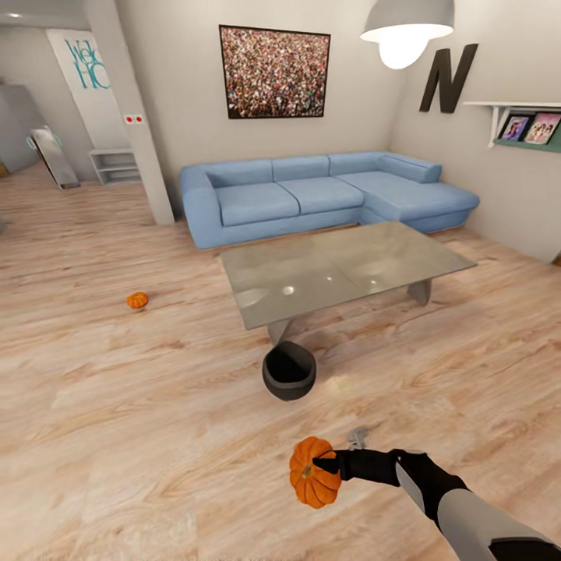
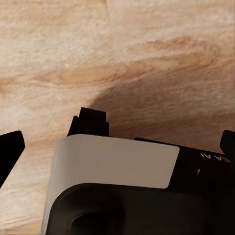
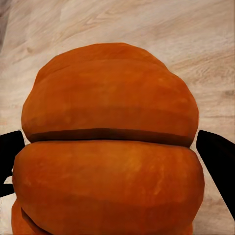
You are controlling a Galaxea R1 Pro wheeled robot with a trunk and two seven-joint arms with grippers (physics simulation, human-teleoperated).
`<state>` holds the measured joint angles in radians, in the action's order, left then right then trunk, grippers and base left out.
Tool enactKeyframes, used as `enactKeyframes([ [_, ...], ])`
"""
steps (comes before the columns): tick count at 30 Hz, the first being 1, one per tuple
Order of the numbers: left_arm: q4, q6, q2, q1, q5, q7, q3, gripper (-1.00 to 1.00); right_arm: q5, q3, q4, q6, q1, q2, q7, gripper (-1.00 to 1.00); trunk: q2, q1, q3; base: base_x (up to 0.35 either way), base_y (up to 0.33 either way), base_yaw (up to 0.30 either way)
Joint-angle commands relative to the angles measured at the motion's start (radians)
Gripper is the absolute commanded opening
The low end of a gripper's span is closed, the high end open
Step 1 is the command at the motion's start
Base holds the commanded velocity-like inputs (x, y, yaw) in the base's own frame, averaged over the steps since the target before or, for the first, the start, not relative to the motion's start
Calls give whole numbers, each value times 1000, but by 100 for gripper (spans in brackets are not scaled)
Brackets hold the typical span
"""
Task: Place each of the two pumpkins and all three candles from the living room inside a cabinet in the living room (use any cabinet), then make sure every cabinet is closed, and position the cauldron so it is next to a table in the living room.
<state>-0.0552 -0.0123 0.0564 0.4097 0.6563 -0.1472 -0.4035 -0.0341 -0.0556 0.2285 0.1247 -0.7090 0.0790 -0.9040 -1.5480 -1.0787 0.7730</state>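
Observation:
My right gripper (image 1: pixel 321 467) is shut on an orange ribbed pumpkin (image 1: pixel 308 481), held low over the wood floor in front of me. In the right wrist view that pumpkin (image 3: pixel 110 147) sits between the two black fingers (image 3: pixel 218 164). A second pumpkin (image 1: pixel 138 300) lies on the floor at the left. The dark round cauldron (image 1: pixel 289 372) stands upright on the floor, against the near edge of the glass coffee table (image 1: pixel 343 269). My left gripper (image 2: pixel 120 144) is open, its fingers wide apart over a grey part of my own body. The candles and the cabinet are out of view.
A blue corner sofa (image 1: pixel 312 195) stands behind the table against the back wall. A white pillar (image 1: pixel 140 132) rises at the left, with a low white shelf (image 1: pixel 115 165) beyond it. A wall shelf with photos (image 1: pixel 530 128) hangs at the right.

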Motion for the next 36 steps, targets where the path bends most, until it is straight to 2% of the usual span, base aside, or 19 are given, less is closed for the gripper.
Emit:
enactKeyframes([
  [1,0,0,0,-1,0,0,0,100,4,1,0,0,0,-3,0,-100,0,0,1,0,0,193],
  [7,0,0,0,-3,0,1,0,100,34,2,1,0,0,-10,0,-100,0,0,9,0,0,193],
  [36,0,-2,7,-3,1,2,0,100,36,1,0,0,5,-13,0,-100,0,0,44,0,0,193],
])
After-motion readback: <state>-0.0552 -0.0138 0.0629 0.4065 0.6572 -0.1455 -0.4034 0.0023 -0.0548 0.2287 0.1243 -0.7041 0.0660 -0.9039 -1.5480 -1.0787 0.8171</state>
